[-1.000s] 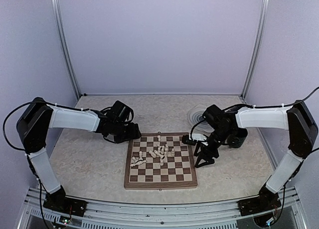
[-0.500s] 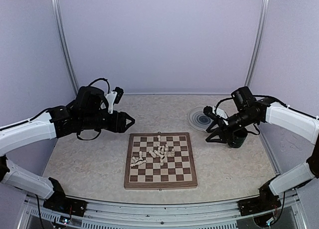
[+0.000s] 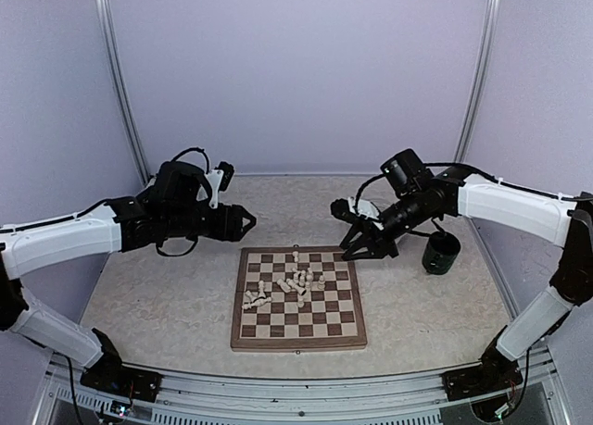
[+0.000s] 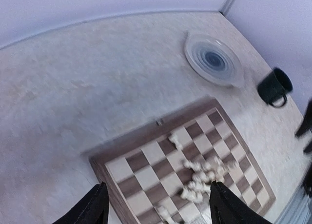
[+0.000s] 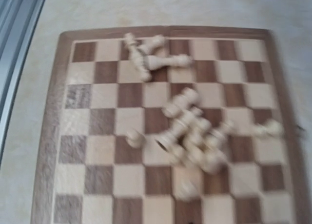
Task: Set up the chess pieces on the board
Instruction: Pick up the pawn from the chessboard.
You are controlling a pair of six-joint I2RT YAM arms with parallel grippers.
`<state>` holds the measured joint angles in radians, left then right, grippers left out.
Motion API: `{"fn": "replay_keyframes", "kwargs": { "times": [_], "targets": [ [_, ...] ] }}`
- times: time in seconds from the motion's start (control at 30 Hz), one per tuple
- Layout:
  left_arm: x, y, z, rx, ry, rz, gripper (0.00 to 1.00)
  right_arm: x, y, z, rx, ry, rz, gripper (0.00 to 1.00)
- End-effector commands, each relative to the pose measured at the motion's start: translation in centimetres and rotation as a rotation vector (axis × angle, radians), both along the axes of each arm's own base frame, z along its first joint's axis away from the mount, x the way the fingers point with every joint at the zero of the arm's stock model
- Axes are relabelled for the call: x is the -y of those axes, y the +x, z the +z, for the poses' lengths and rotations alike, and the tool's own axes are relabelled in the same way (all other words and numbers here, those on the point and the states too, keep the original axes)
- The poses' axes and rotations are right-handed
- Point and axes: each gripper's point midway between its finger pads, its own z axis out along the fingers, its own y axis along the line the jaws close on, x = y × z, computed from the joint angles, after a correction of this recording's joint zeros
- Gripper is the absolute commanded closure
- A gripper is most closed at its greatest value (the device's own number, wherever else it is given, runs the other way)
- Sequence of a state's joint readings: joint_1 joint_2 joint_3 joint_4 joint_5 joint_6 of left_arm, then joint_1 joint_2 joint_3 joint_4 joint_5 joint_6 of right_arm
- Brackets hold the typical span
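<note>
Lilac walls closed in a speckled beige tabletop [image 3: 167, 295], where the board [image 3: 296, 343] lay flat at the middle. Most of the chess pieces [image 3: 295, 283] lay toppled in a loose heap on its central squares, with a few strays nearer its left edge. The left pincer [image 3: 243, 225] hung off the board's far left corner, its fingers [image 4: 92, 208] apart and empty. The right pincer [image 3: 350, 232] hung by the far right corner; I could not tell whether it was apart or together. To the right stood a dark mug [image 3: 441, 253], with a grey-ringed plate [image 4: 213, 60] beyond it.

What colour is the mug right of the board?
The mug is near-black; top view shows it best.
</note>
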<state>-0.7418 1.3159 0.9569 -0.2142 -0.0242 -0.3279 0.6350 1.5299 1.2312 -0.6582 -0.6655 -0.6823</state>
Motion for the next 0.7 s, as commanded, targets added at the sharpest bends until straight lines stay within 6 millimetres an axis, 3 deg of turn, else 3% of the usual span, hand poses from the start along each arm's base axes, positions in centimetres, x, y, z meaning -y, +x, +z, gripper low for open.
{"fn": "replay_keyframes", "kwargs": {
  "times": [0.0,0.13,0.27,0.4,0.67],
  "targets": [
    [-2.0,6.8,5.0,0.167,-0.044,0.167,0.28,-3.3,-1.5,-3.6,-0.02,-0.108,0.083,0.72],
    [-3.0,10.1,6.4,0.26,-0.072,0.211,0.27,-5.4,-2.5,-6.5,-0.015,-0.189,0.124,0.72],
    [-3.8,12.2,4.9,0.24,-0.086,0.209,0.27,-6.8,-2.7,-8.7,-0.023,-0.256,0.13,0.73],
    [-5.0,12.9,3.3,0.187,-0.153,0.191,0.27,-7.6,-2.7,-10.4,-0.025,-0.309,0.132,0.69],
    [-7.6,13.7,3.2,0.118,-0.24,0.22,0.28,-8.7,-3.0,-12.2,-0.002,-0.377,0.152,0.63]
  ]
}}
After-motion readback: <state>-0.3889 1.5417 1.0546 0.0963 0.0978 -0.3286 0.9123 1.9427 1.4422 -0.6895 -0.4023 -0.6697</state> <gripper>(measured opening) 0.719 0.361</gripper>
